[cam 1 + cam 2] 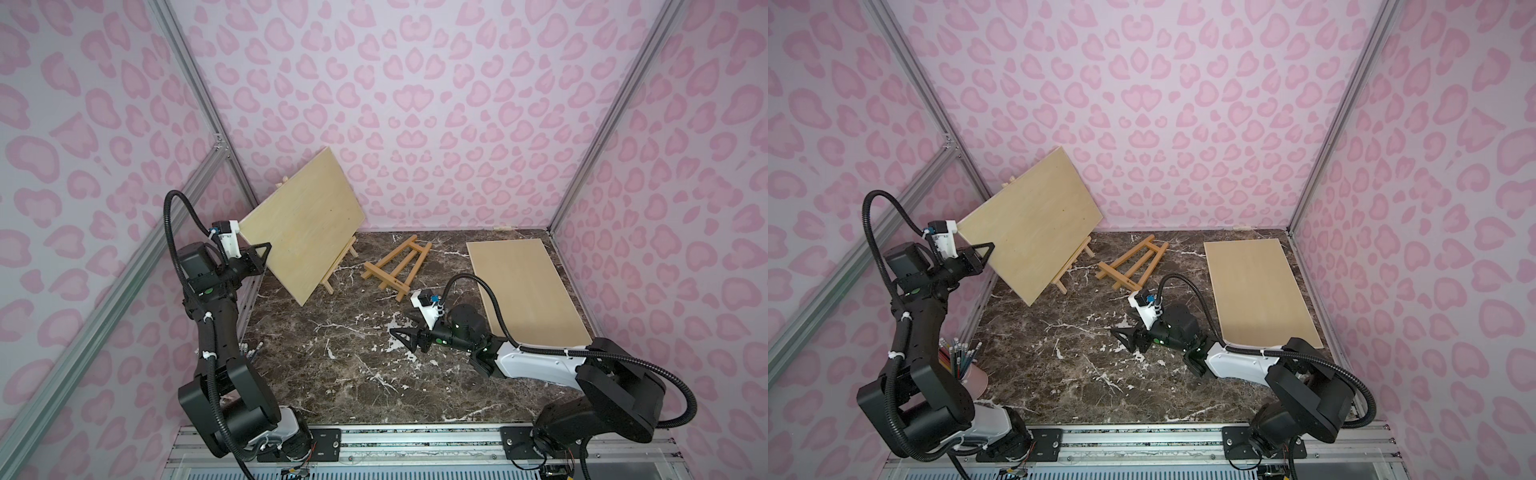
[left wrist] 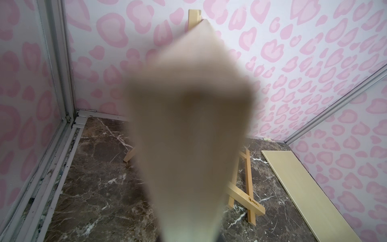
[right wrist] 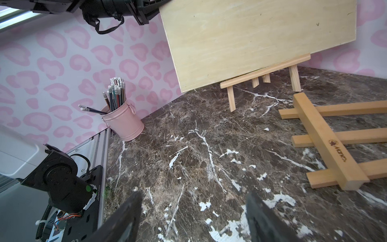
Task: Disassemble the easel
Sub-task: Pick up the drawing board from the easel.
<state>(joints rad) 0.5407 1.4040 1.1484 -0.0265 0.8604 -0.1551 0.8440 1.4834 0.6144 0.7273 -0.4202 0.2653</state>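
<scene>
A light wooden easel (image 1: pixel 332 274) (image 1: pixel 1067 272) stands at the back left and carries a tilted wooden board (image 1: pixel 303 224) (image 1: pixel 1030 224). My left gripper (image 1: pixel 266 249) (image 1: pixel 990 248) is shut on that board's left edge. In the left wrist view the board (image 2: pixel 188 125) is a blur that hides the fingertips. The right wrist view shows the board (image 3: pixel 240 37) resting on the easel's ledge (image 3: pixel 266 71). My right gripper (image 1: pixel 401 326) (image 1: pixel 1121 326) (image 3: pixel 193 201) hangs open and empty over the middle of the marble table (image 1: pixel 332 374).
A darker easel (image 1: pixel 395 266) (image 1: pixel 1129 266) (image 3: pixel 326 142) (image 2: pixel 245 188) lies flat at centre back. Another board (image 1: pixel 528 291) (image 1: pixel 1262 291) (image 2: pixel 303 188) lies flat on the right. A pink cup of pencils (image 1: pixel 963 361) (image 3: pixel 123 121) stands by the left arm's base.
</scene>
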